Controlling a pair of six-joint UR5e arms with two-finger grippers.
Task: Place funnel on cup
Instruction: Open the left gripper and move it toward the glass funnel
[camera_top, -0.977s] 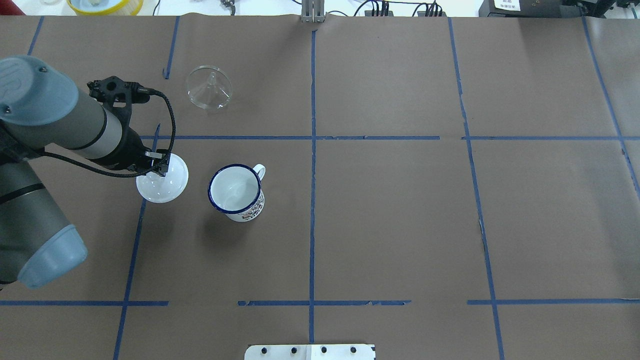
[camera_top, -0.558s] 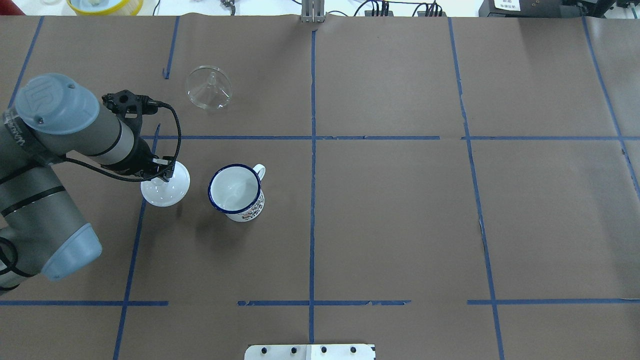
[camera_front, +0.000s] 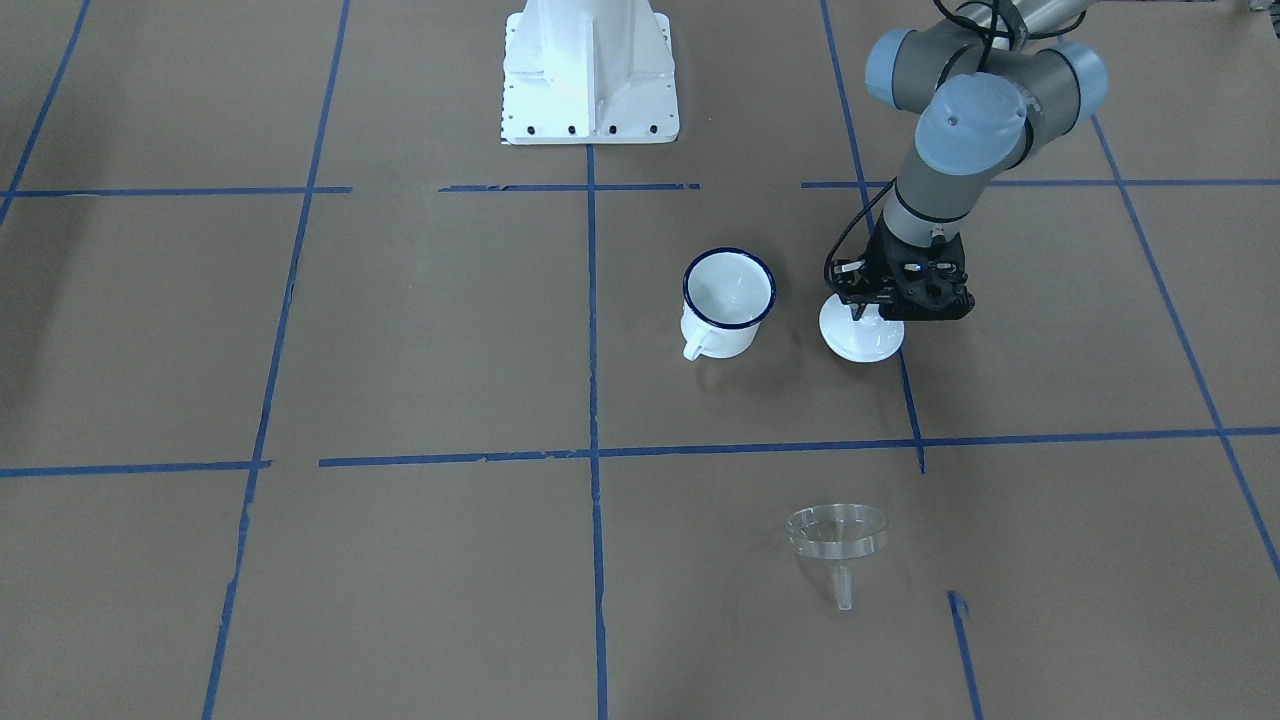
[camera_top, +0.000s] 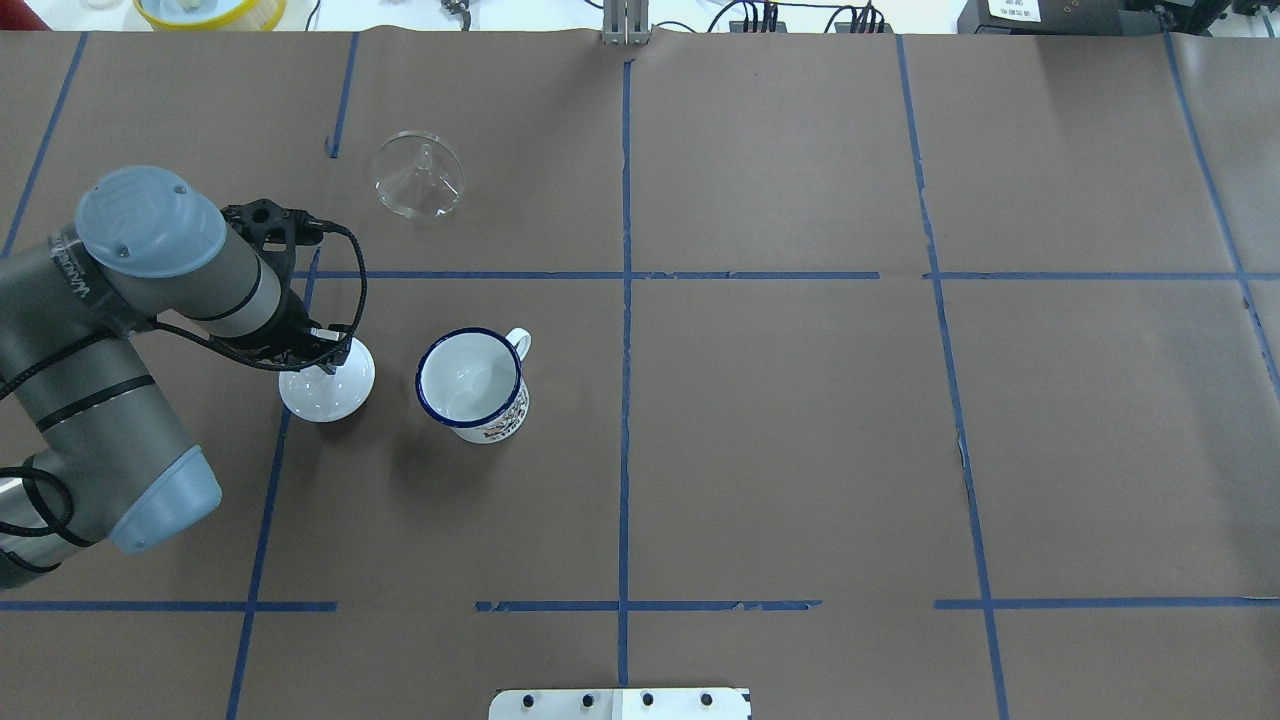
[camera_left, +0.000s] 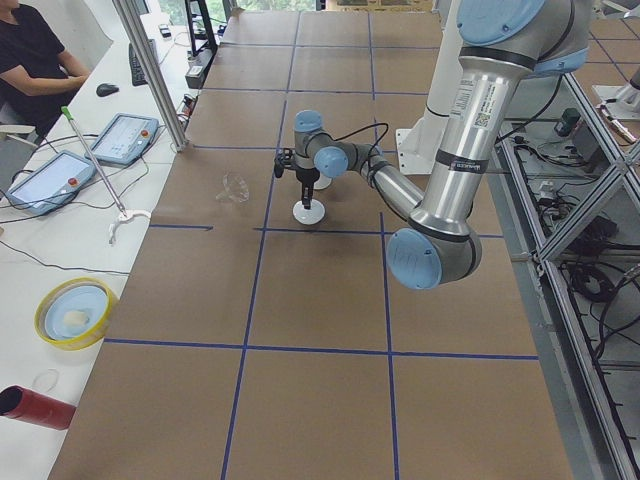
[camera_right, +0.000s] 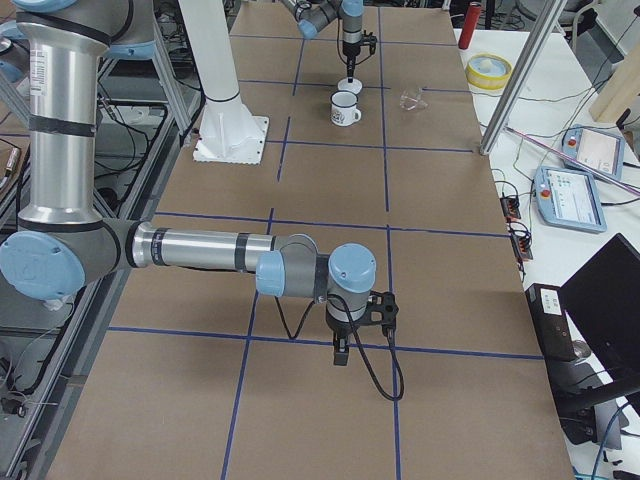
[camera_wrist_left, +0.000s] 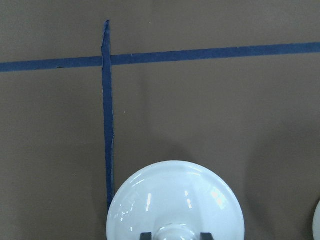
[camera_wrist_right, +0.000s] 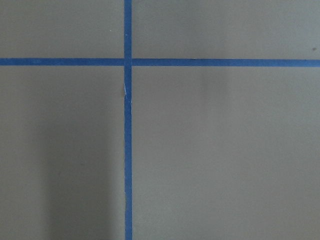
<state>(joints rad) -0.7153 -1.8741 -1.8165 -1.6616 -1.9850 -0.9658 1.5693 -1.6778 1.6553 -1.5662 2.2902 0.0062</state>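
The clear funnel (camera_top: 418, 175) lies tipped on the table at the far left, spout toward the far side; it also shows in the front view (camera_front: 838, 535). The white cup (camera_top: 472, 385) with a dark blue rim stands upright and empty, handle toward the far right. My left gripper (camera_top: 325, 352) is shut on the knob of a round white lid (camera_top: 322, 392), held low just left of the cup. In the left wrist view the fingers (camera_wrist_left: 145, 235) flank the knob over the lid (camera_wrist_left: 175, 200). My right gripper (camera_right: 341, 358) points down far off; I cannot tell its state.
The robot base plate (camera_front: 590, 70) sits at the near middle edge. A yellow bowl (camera_top: 210, 10) lies beyond the table's far edge. Blue tape lines grid the brown table. An operator (camera_left: 35, 60) and tablets (camera_left: 125, 135) are past the far side.
My left arm has swung in and lowered the white lid toward the table beside the cup. The funnel and the cup have not moved.
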